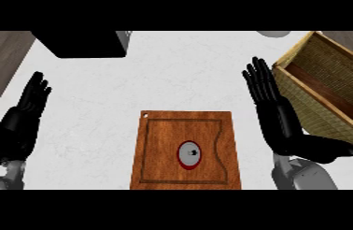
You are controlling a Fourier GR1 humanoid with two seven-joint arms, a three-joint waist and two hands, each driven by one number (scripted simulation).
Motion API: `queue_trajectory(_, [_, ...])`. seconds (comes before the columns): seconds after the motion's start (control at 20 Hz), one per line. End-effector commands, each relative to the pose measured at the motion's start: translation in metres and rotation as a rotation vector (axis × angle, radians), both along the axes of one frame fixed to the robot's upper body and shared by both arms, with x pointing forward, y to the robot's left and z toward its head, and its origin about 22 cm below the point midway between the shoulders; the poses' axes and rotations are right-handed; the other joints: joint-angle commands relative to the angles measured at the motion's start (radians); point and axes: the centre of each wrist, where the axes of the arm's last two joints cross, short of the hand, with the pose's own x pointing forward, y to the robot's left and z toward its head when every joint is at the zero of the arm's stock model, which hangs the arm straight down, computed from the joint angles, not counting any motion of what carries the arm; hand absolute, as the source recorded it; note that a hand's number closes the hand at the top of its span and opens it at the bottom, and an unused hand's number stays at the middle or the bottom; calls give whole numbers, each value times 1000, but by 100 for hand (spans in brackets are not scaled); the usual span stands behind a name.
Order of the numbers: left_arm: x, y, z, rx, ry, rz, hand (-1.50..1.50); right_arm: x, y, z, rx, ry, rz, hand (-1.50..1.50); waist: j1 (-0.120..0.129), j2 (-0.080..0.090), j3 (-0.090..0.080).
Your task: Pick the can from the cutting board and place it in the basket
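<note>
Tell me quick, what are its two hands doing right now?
Left black hand: open, holding nothing.
Right black hand: open, holding nothing.

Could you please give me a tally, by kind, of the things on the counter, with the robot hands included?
can: 1
cutting board: 1
basket: 1
black box: 1
pale object, cut off at the top edge: 1
robot hand: 2, the left robot hand and the right robot hand
Total: 7
</note>
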Motion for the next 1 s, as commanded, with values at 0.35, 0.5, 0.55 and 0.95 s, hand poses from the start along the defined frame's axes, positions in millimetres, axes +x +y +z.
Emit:
queue_trajectory(0.35, [17,-26,-28,27,205,-92,0,0,36,-19,346,-453,417,150,-13,4,-7])
queue_trajectory(0.5, [24,-27,-28,22,236,-103,0,-30,80,-40,248,-558,290,-150,-13,-4,-14])
queue_trajectory(0.55, [26,-18,-24,33,244,-98,0,-35,84,-47,213,-538,182,-150,-4,-4,-14])
queue_trajectory(0.95, [25,-15,-31,32,268,-42,0,-50,-4,-49,-458,-331,-98,-150,-52,-17,-22])
